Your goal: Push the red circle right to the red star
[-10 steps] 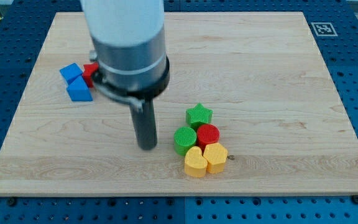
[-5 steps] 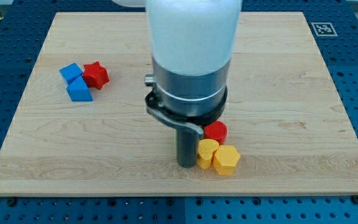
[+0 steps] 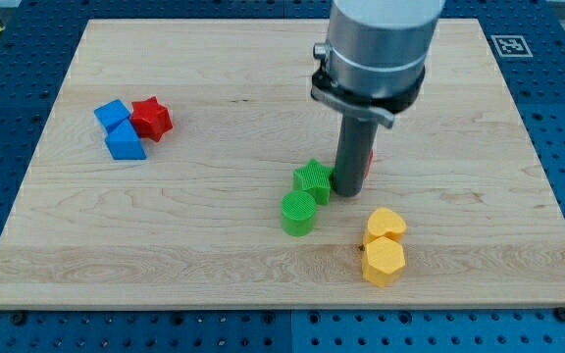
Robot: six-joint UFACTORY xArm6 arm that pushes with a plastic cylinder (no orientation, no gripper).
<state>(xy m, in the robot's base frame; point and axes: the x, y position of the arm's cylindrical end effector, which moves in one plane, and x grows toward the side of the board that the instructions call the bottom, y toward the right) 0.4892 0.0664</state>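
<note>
My tip (image 3: pixel 348 192) rests on the wooden board (image 3: pixel 459 118), holding nothing. Touching its left is a green star (image 3: pixel 313 180), with a green circle (image 3: pixel 298 213) below-left. The red circle (image 3: pixel 370 163) is mostly hidden behind the rod. Two yellow blocks (image 3: pixel 384 246) sit below-right. The red star (image 3: pixel 151 118) lies far left, beside two blue blocks (image 3: pixel 119 129).

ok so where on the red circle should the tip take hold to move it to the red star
No jaws here, so it is a push: set my tip against the red circle's side wall on the view's right, since the red star lies far to the view's left. My tip stands by the green star, hiding most of the circle.
</note>
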